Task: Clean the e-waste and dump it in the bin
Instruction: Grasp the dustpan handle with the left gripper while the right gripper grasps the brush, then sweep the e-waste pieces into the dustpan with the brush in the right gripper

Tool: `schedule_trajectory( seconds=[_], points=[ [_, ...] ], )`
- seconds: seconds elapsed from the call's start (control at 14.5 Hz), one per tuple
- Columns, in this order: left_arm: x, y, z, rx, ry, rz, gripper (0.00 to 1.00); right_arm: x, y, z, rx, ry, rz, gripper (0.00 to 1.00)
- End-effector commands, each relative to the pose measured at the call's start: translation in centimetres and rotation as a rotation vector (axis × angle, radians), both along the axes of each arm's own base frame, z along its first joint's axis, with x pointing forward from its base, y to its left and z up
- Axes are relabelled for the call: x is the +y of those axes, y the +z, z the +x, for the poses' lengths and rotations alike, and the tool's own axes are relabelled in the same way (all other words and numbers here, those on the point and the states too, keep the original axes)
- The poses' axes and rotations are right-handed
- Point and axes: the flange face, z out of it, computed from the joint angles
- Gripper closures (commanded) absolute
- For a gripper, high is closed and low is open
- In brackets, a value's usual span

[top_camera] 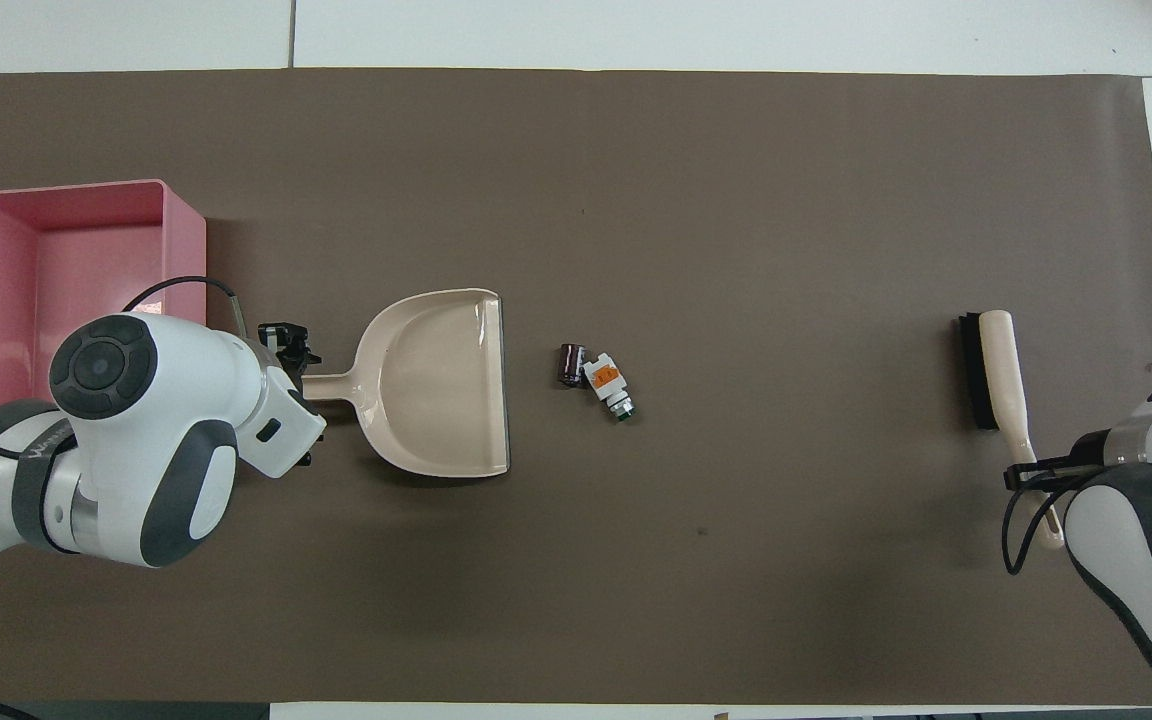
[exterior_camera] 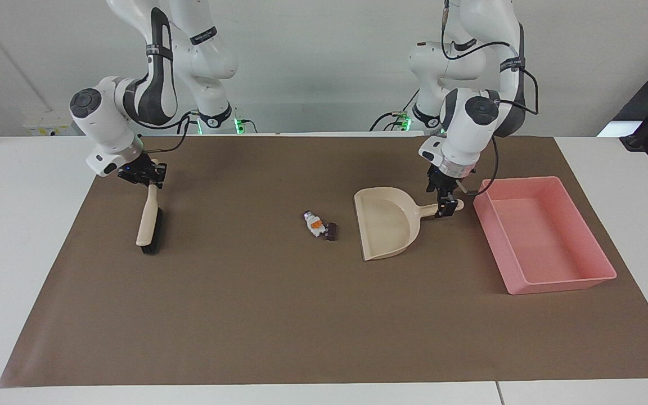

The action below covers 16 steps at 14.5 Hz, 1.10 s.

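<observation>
Barely started, I'd say. The right gripper (exterior_camera: 149,179) is clamped on the brush (exterior_camera: 148,220) handle, and the left gripper (exterior_camera: 445,201) stands open around the dustpan (exterior_camera: 386,222) handle. The e-waste (exterior_camera: 320,224) lies unswept between the two grippers, just beside the pan's mouth. The bin (exterior_camera: 543,239), right by the left gripper, is empty, so sweeping and dumping are left.

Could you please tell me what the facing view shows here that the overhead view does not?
Only the facing view shows the whole bin. Both show the right gripper shut on the brush handle and the left gripper at the dustpan handle. Both show the mat's edge farthest from the robots. Both show the e-waste lying between brush and dustpan, and the bin.
</observation>
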Motion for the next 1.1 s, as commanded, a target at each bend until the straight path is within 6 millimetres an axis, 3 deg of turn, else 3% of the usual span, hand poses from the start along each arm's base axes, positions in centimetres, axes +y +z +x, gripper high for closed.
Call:
schedule_trajectory(
  seconds=[0.0, 0.21, 0.48, 0.97, 1.03],
  points=[
    [0.1, -0.8, -0.4, -0.024, -0.005, -0.001, 0.08, 0.8, 3.3, 2.5, 0.007, -0.008, 0.024, 1.0],
    [0.1, -1.0, -0.6, -0.026, -0.005, -0.002, 0.09, 5.1, 6.2, 4.3, 0.019, 0.032, 0.011, 1.0],
    [-0.5, -1.1, -1.0, -0.021, -0.008, -0.001, 0.22, 16.2, 6.4, 4.2, 0.055, 0.16, -0.059, 1.0],
    [-0.5, -1.2, -1.2, -0.006, -0.013, 0.003, 0.91, 31.9, 3.0, 0.7, 0.074, -0.03, -0.203, 1.0],
    [-0.4, -1.3, -1.2, -0.002, -0.02, 0.006, 0.94, 33.4, 2.7, 0.1, 0.068, -0.034, -0.21, 1.0]
  ],
)
